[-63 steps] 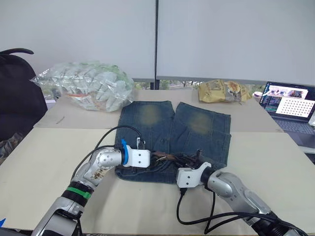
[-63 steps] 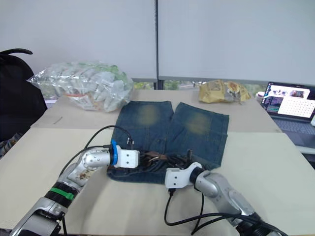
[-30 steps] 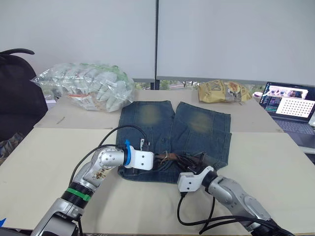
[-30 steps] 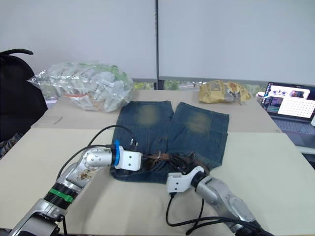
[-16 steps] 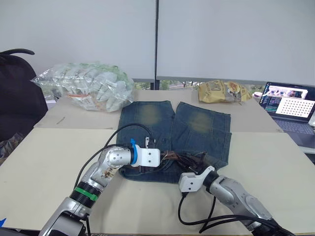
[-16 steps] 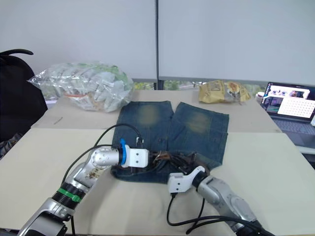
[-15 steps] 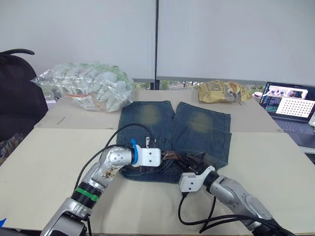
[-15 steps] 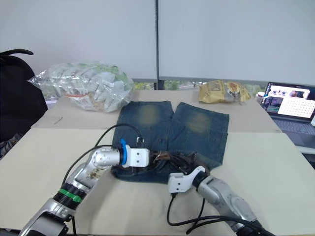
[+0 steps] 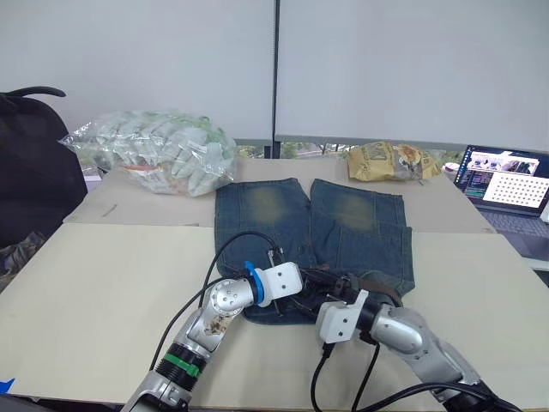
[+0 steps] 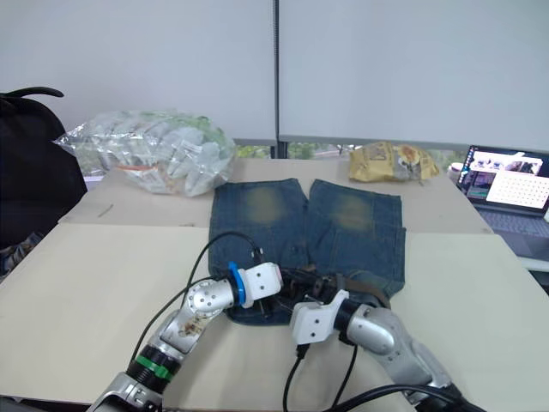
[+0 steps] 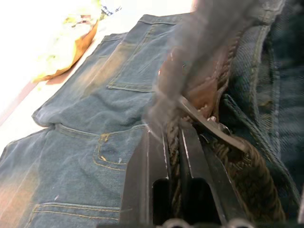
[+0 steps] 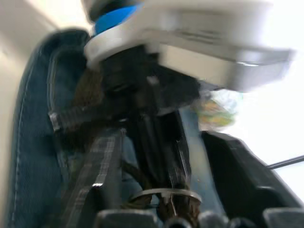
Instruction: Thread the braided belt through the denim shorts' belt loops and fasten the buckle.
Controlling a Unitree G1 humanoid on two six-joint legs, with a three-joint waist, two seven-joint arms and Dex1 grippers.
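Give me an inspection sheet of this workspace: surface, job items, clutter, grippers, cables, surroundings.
Surface: beige table, a second panel behind it.
Job's things: denim shorts lie flat, waistband toward the robot; braided belt runs along the waistband; the buckle shows in the right wrist view, fastening cannot be told.
Clutter: clear plastic bag of packets at far left; yellow snack bag at the back, right of centre.
Grippers: left gripper shut on the braided belt at the waistband; right gripper close beside it, facing it.
Cables: black cable loops over the left wrist; more trail under the right arm.
Surroundings: open laptop at right, black chair at left, white wall panels behind.
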